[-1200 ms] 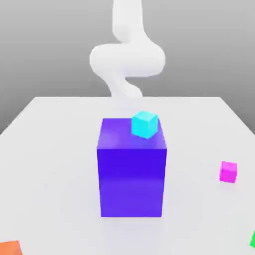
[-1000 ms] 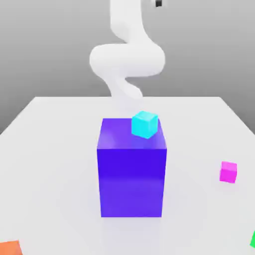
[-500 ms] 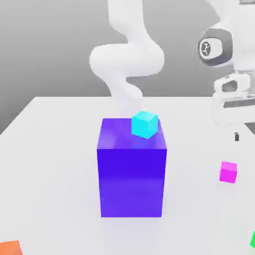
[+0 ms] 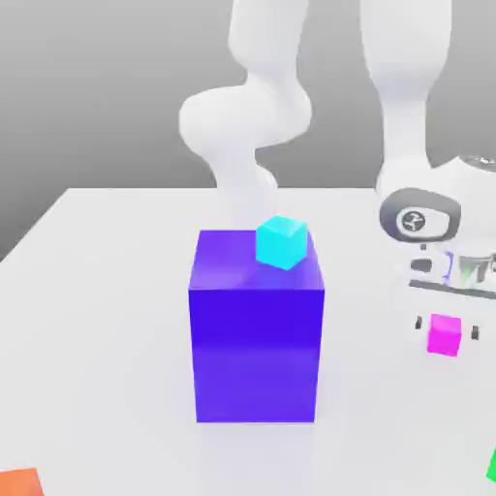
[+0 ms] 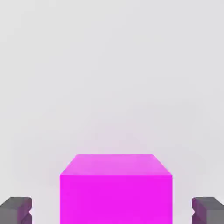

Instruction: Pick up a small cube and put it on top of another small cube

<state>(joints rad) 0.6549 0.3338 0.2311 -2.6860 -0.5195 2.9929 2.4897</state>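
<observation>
Pale table [image 4: 126,291] spreads beneath a grey backdrop, and the fingers [image 4: 447,329] are down low over its side at the exterior view's right. They stand open, wider than the small magenta-pink cube [image 4: 444,335], which sits between them with a gap on either side, so nothing is gripped. Off from the fingers, toward the exterior view's left, stands the big blue-purple block [image 4: 256,354], with the small cyan cube [image 4: 281,242] on top. Nearer the camera than the fingers lies a green cube [image 4: 492,468], partly cut off; an orange object [image 4: 19,482] lies well apart from them.
</observation>
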